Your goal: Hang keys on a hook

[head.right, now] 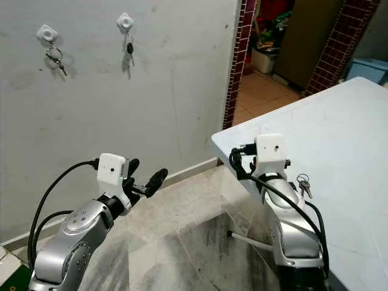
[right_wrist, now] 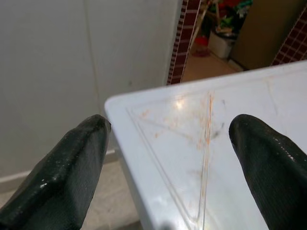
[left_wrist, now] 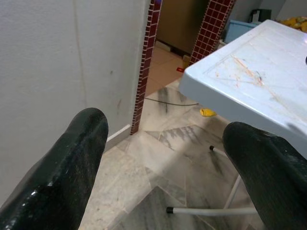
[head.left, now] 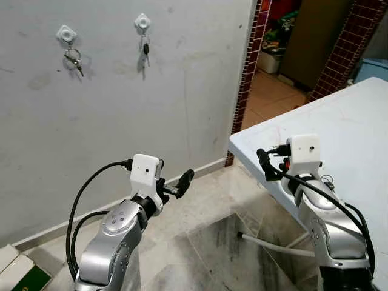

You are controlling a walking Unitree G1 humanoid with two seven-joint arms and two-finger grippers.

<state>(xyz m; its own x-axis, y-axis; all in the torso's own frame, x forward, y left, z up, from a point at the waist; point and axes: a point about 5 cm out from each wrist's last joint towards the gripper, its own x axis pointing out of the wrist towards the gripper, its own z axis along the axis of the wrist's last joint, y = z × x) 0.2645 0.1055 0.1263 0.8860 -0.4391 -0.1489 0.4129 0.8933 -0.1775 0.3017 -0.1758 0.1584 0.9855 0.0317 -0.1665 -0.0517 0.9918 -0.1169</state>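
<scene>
Two white hooks are on the grey wall. The left hook (head.left: 66, 33) carries a ring of keys (head.left: 74, 59), and the second hook (head.left: 142, 23) holds a single dark key (head.left: 145, 53). Another bunch of keys (head.right: 303, 183) lies on the white table (head.left: 345, 115), just right of my right forearm. My right gripper (right_wrist: 168, 158) is open over the table's near corner with nothing between its fingers. Just above table height, my left gripper (head.left: 174, 185) is also open and points toward the wall, well below the hooks.
A doorway (head.left: 276, 73) framed by dark red tiled pillars (head.left: 248, 66) opens right of the wall. The table's white legs (head.left: 273, 242) cross the marble floor (head.left: 200, 242). A box (head.left: 18, 273) lies at the bottom left. A blue bin (head.left: 373, 66) stands beyond the table.
</scene>
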